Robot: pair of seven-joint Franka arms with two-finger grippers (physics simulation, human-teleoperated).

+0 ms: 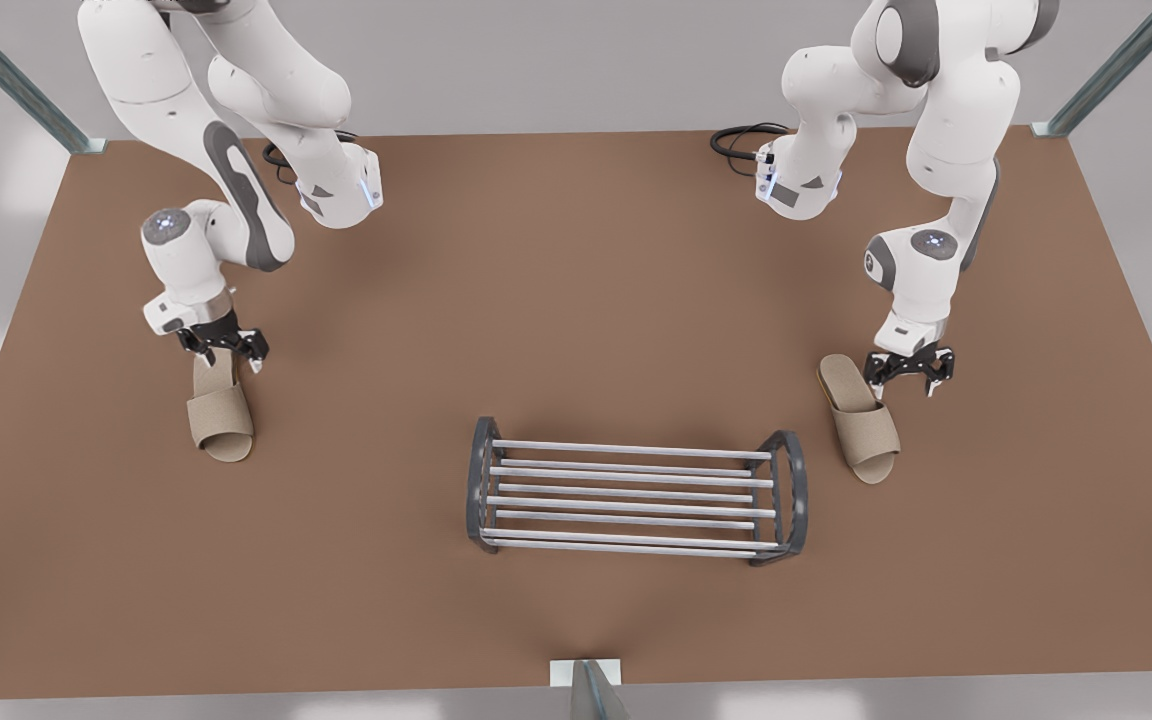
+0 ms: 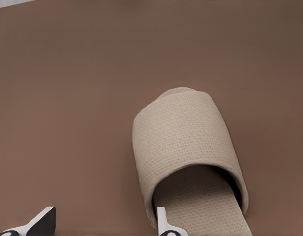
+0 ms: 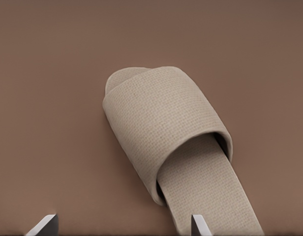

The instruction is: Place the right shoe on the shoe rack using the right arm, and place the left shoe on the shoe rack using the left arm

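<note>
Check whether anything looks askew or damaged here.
Nothing damaged. The right shoe lies slightly askew, toe angled away from the shoe rack; the left shoe lies nearly straight. Both open, the left gripper and right gripper hover at their heels.

slippers (image 1: 221, 420) (image 1: 861, 420): tan | shoe rack (image 1: 636, 497): silver bars, dark grey ends | table (image 1: 576, 300): brown | arms (image 1: 236, 190): white, grey panels

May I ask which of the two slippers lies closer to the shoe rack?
The right shoe, at the front view's right, just beside the shoe rack; the left shoe lies farther off.
</note>
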